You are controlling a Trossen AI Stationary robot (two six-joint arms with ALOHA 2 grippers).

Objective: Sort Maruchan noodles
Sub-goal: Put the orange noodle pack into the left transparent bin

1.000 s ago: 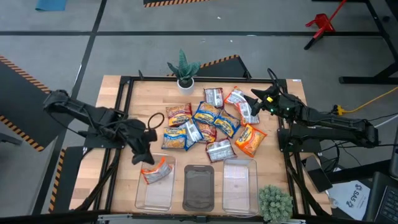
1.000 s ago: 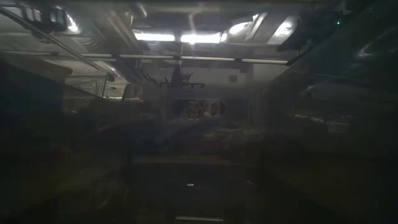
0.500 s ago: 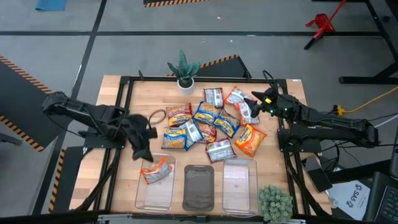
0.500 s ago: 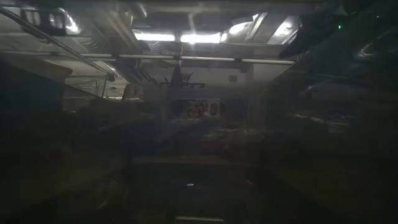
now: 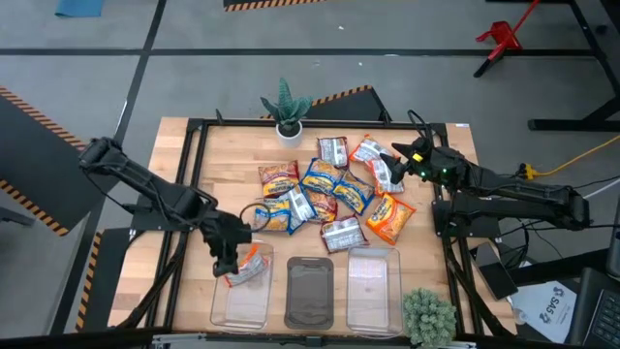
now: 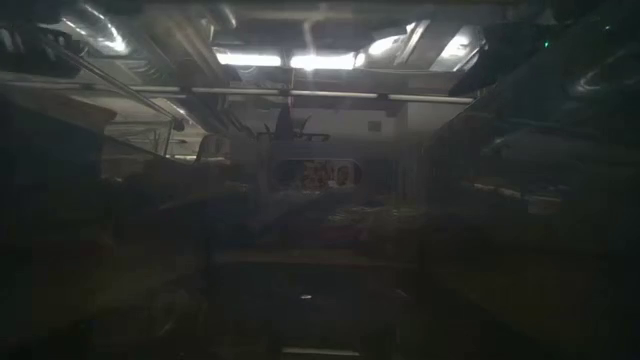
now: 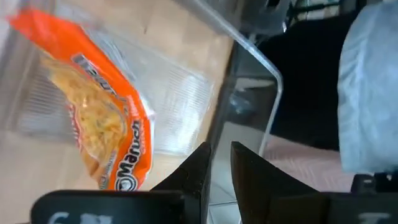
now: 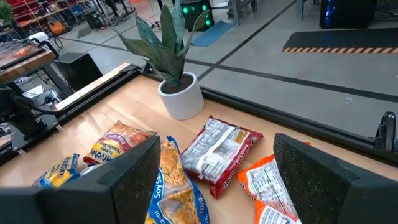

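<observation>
An orange noodle packet (image 5: 248,269) (image 7: 99,124) lies tilted in the left clear bin (image 5: 240,301), its upper end leaning on the bin's far rim. My left gripper (image 5: 227,256) (image 7: 221,163) hangs at that bin's far left corner, right beside the packet, fingers shut to a thin slit. The other packets, orange, blue-and-yellow and red-and-silver, lie in a loose pile (image 5: 325,189) on the table's middle. My right gripper (image 5: 399,160) (image 8: 227,180) is open wide above the pile's right end, over a red-and-silver packet (image 8: 219,148). My left gripper points down at the left bin's far left corner. Its lower end hangs near the orange packet. Whether it touches the packet or the bin wall (image 7: 270,106), I cannot tell.
Three bins stand in a row along the near edge: left, middle (image 5: 310,291) and right (image 5: 373,286). A potted plant (image 5: 288,109) stands at the far edge, a small bushy one (image 5: 428,315) at the near right corner. The low view is too dark to read.
My left gripper has moved toward the near edge and a little right, from beside the pile's left end down to the left bin's far left corner, next to the orange packet. The packet and the pile have stayed in place.
</observation>
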